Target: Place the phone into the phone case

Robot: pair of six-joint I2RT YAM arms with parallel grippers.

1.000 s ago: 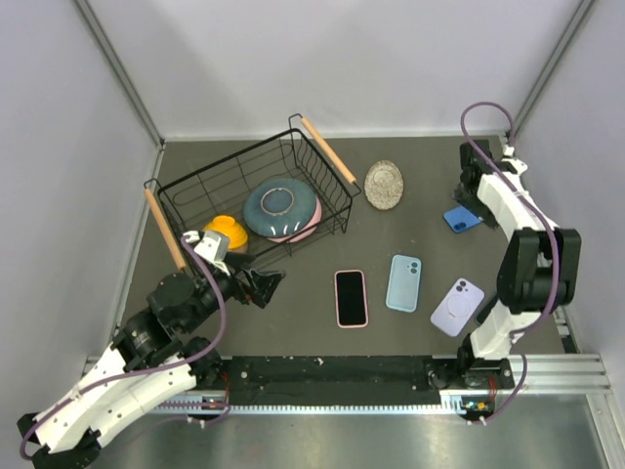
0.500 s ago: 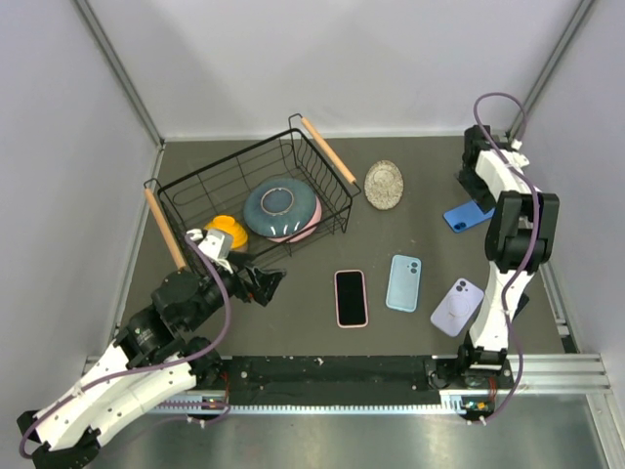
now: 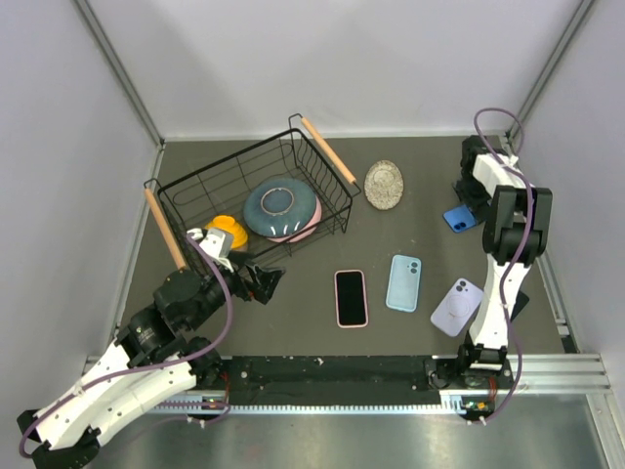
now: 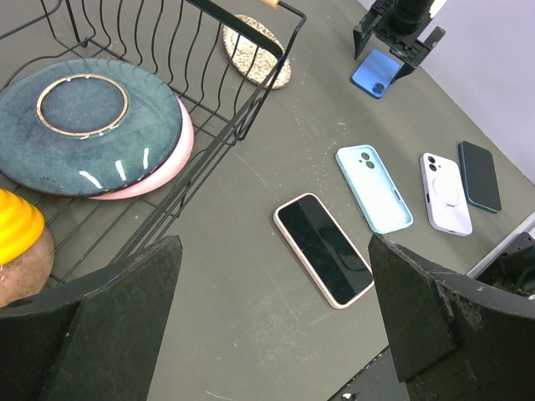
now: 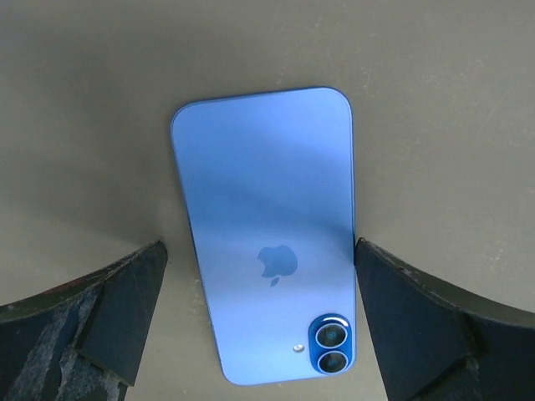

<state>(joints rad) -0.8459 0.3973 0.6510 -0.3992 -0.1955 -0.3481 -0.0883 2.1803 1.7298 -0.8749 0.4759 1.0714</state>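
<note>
A blue phone (image 3: 457, 220) lies back up on the mat at the far right. In the right wrist view the blue phone (image 5: 267, 225) sits between my right gripper's (image 5: 257, 251) open fingers, the right finger close to its edge, the left a little apart. A light blue phone case (image 3: 403, 282) lies mid-table, with a lilac case (image 3: 457, 306) to its right and a pink-cased phone (image 3: 351, 297), screen up, to its left. My left gripper (image 3: 256, 283) is open and empty beside the basket; the left wrist view (image 4: 272, 284) looks across the basket and the phones.
A black wire basket (image 3: 195, 200) with wooden handles holds a teal plate (image 3: 281, 206) on a pink one and a yellow object (image 3: 228, 231). A speckled coaster (image 3: 384, 184) lies behind the phones. A dark phone (image 4: 480, 175) lies right of the lilac case. Walls close in on both sides.
My right arm folded in closer to the far right corner and its gripper settled over the blue phone, which stayed in place. My left gripper stayed still.
</note>
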